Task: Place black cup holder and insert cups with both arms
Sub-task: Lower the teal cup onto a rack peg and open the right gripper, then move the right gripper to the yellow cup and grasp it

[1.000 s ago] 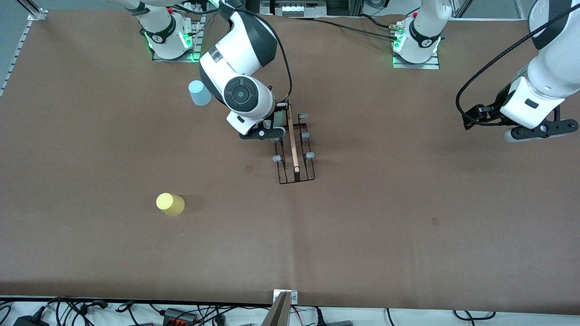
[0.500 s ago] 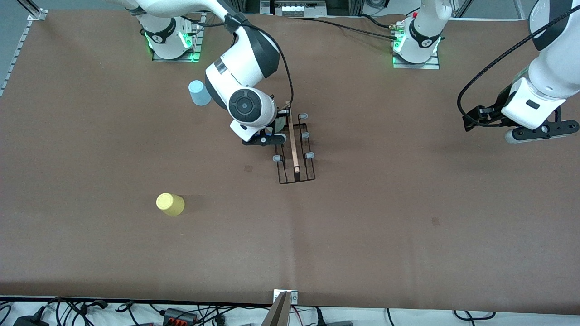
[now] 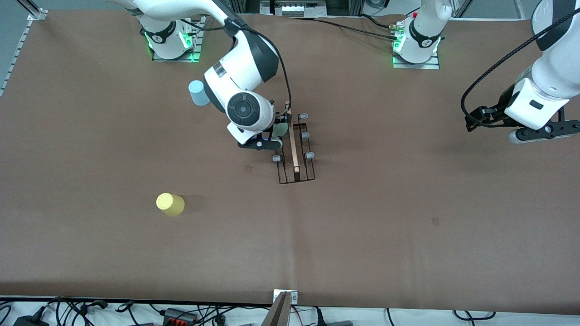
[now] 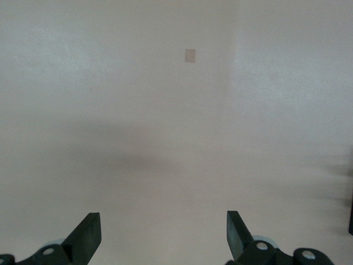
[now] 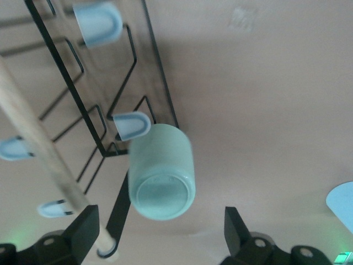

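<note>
Looking through our right wrist view, we see the mint cup hung on the black cup holder, right gripper spread wide around it, while our left gripper waits wide over bare table.

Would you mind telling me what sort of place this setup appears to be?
Probably a robotics lab: two white robot arms bolted to a brown-covered table, loose cables and power strips along its edge, and a thin black wire cup rack as test object.

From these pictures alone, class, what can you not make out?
- Mint cup: in the front view, nearly all hidden under the right arm's wrist.
- Whether the cup sits on a peg: its mouth faces away in the right wrist view.
- Blue cup: partly covered by the right arm; cut off in the wrist view.
</note>
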You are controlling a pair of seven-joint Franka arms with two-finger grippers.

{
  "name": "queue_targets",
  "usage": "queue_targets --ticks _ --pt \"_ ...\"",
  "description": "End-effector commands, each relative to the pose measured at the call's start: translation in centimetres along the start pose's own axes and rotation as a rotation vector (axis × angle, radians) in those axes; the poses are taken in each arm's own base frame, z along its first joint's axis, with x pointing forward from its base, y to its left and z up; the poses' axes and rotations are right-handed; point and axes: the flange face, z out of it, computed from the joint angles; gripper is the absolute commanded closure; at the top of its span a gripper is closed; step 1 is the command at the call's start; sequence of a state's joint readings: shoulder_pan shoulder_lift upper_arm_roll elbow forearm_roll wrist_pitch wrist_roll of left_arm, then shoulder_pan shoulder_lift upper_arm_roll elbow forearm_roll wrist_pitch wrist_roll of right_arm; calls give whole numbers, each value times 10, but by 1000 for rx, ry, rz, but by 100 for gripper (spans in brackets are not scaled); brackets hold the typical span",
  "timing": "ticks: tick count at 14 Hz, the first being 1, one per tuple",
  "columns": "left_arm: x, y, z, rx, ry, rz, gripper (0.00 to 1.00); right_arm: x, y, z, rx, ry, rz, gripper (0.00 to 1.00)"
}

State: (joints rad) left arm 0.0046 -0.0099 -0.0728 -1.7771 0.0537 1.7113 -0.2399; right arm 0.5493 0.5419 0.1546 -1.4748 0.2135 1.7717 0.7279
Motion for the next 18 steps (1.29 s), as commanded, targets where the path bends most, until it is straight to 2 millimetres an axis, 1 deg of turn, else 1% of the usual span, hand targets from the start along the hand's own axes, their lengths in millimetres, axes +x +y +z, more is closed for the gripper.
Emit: queue_targets --ticks 1,2,4,5,7,8,9,10,11,12,14,15,17,18 --pt "-2 -3 -5 -21 5 6 0 29 54 -50 16 67 124 0" --pt "-2 -3 -5 -21 5 6 0 48 82 -66 6 117 167 0" --pt "-2 -3 -5 -21 5 6 0 96 142 -77 -75 240 236 0" --pt "-2 -3 -6 -21 6 6 0 119 167 -73 -104 270 237 0" --pt "-2 -3 -6 -21 5 7 0 162 229 -66 -111 277 190 0" --pt "-2 -3 -5 -21 5 4 0 178 260 -63 -104 270 169 0" --pt "-2 -3 -5 -21 3 6 0 190 285 -61 -98 270 150 0" --pt "-2 -3 -5 -21 3 4 0 199 305 -58 -92 266 138 0" --pt "-2 -3 -5 -20 2 6 0 206 319 -51 -73 249 134 0" --pt "-2 -3 -5 -20 2 4 0 211 323 -40 -43 224 119 0" --pt "-2 -3 -5 -22 1 4 0 225 325 -29 -18 262 76 0" --pt "-2 -3 -5 -20 2 4 0 230 329 -25 -11 283 82 0" --pt "-2 -3 -5 -20 0 3 0 236 329 -20 -4 300 85 0" --pt "-2 -3 -5 -20 0 1 0 239 328 -21 1 326 84 0"
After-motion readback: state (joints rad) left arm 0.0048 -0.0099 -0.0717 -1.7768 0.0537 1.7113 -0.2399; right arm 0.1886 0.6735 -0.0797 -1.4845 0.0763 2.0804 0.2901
